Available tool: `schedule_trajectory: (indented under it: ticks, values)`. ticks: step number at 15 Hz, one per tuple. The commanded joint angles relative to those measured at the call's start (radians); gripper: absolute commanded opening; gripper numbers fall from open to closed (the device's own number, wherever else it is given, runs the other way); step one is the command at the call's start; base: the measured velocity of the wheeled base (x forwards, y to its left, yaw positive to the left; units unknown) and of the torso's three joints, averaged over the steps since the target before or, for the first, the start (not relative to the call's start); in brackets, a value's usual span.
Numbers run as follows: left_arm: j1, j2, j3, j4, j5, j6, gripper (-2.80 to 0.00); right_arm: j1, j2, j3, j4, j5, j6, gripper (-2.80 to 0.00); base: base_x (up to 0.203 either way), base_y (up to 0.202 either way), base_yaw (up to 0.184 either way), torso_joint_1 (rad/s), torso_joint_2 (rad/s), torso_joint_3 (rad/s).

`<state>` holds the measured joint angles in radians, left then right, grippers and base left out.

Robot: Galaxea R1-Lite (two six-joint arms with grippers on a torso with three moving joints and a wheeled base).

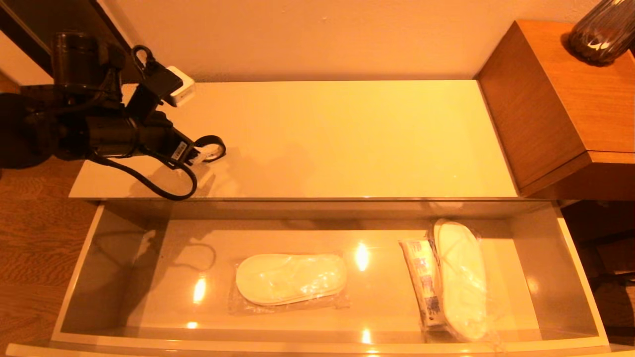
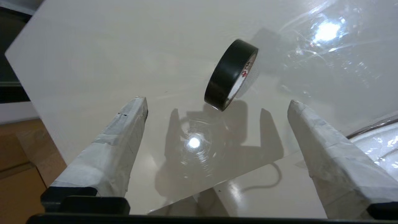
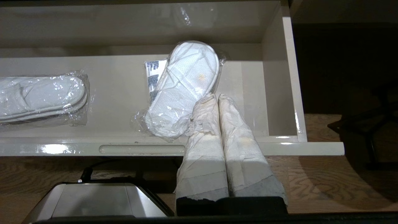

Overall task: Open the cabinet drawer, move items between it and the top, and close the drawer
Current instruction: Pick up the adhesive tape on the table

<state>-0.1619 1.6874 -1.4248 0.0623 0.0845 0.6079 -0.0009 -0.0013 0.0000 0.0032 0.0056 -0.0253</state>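
The cabinet drawer (image 1: pixel 79 277) stands pulled out below the glossy cream top (image 1: pixel 347 139). My left gripper (image 1: pixel 198 155) hovers open over the top's left end. The black tape ring (image 1: pixel 212 147) sits on edge and tilted just past the fingertips, free of both. In the left wrist view the ring (image 2: pixel 228 74) lies beyond the wide-spread left gripper (image 2: pixel 217 101). Two bagged pairs of slippers (image 1: pixel 290 278) (image 1: pixel 461 277) and the blue-print packet (image 1: pixel 424 282) lie in the drawer. My right gripper (image 3: pixel 217 97) is shut and empty over the drawer's front rim (image 3: pixel 62 148), beside the right slippers (image 3: pixel 183 90).
A taller brown wooden cabinet (image 1: pixel 545 114) with a dark vase (image 1: pixel 603 32) borders the top on the right. A white part of my left wrist shows over the top's back left corner. Wood floor and the robot's silver base (image 3: pixel 93 202) lie before the drawer.
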Motion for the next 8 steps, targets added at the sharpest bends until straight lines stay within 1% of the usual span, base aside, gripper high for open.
schedule_trajectory:
  ticks: [1,5,8]
  values:
    - [-0.002,0.03,-0.01,-0.001,0.001,0.004,0.0,-0.001,0.001,0.0,0.0,0.001,-0.001,-2.8,0.0,0.0,0.0,0.0,0.0,0.0]
    - [-0.001,0.083,-0.026,-0.016,0.004,0.007,0.0,-0.001,0.001,0.0,0.0,0.001,-0.001,-2.8,0.0,0.0,0.0,0.0,0.0,0.0]
    - [-0.001,0.116,-0.058,-0.024,0.005,0.009,0.0,0.001,0.001,0.0,0.0,0.001,-0.001,-2.8,0.0,0.0,0.0,0.0,0.0,0.0]
